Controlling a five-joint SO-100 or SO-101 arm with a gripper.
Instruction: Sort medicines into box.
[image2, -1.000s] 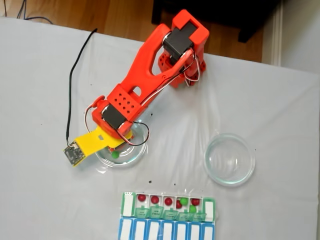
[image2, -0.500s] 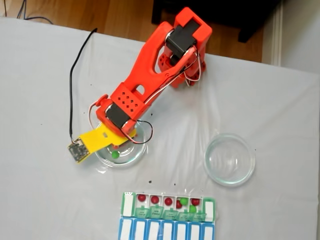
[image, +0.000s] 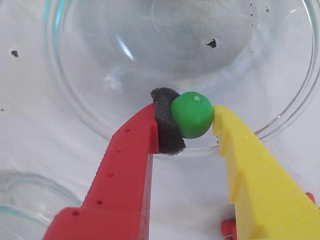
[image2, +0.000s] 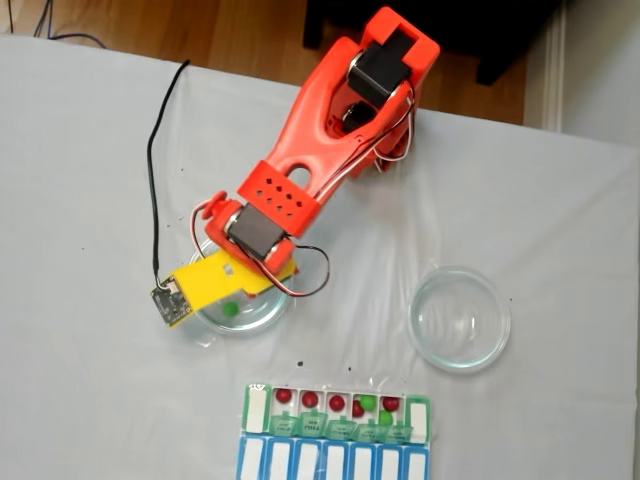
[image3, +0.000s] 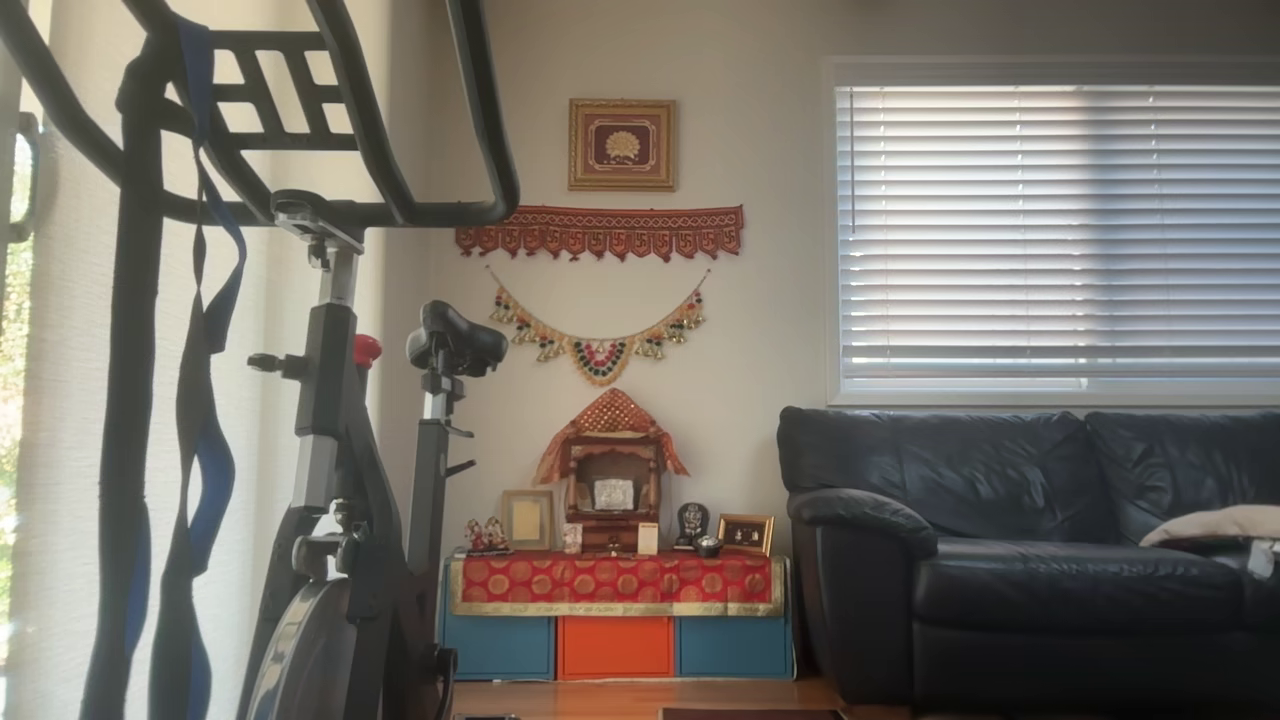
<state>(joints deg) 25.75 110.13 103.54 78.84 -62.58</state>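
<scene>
Pinching green ball (image: 192, 114), end effector (image: 187, 120) over glass dish (image: 90, 105); pill box (image2: 335, 432) well apart from dish.

From the fixed view, the tool (image2: 232, 300) hangs over the left glass dish (image2: 262, 318), which holds one ball (image2: 231, 310); in the wrist view that ball (image: 192, 114) sits squeezed between the two fingers above the dish. A second dish (image2: 459, 319) lies well to the right on the tabletop (image2: 90, 400). The pill organizer (image2: 336, 433) lies at the near edge, between the two dishes, with balls in its upper row.
</scene>
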